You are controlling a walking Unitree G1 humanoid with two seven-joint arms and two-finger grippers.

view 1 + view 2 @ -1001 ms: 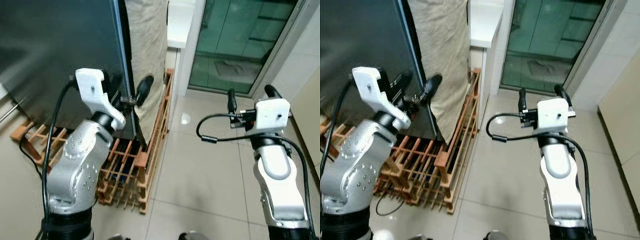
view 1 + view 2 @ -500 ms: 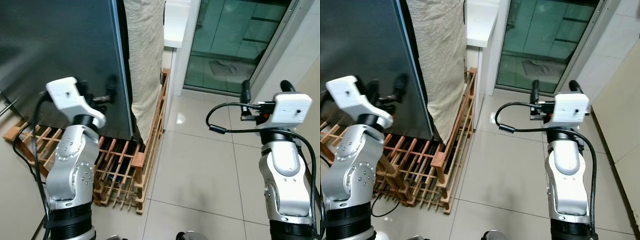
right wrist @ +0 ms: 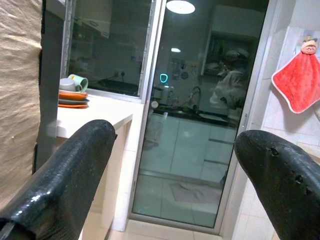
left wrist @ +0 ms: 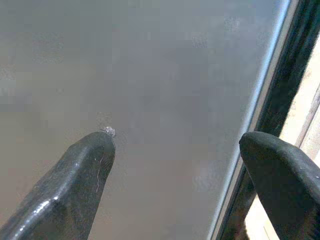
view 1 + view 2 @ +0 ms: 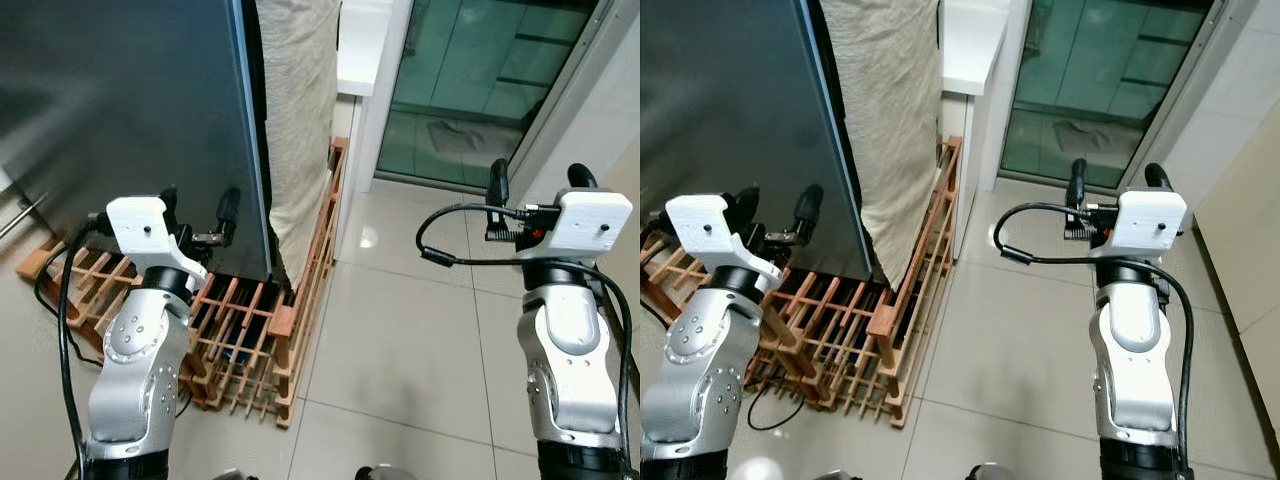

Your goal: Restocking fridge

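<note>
Step in hand: you look to be at the opening stage; the fridge (image 5: 130, 110) stands shut ahead on your left, its dark door facing you.
Left gripper (image 5: 197, 213): fingers spread and empty, raised just before the door face near its right-hand edge (image 4: 252, 120); whether a tip touches the panel, you cannot tell.
Right gripper (image 5: 535, 183): fingers apart, holding nothing, lifted toward the glass sliding door (image 5: 480, 80), well away from the fridge.
Nearby: a wooden rack (image 5: 290, 300) sits at the fridge's foot, a beige cloth (image 5: 300, 110) hangs beside it.
Next move: you probably need to find a purchase at that door edge and swing it open; no stock is in hand.
</note>
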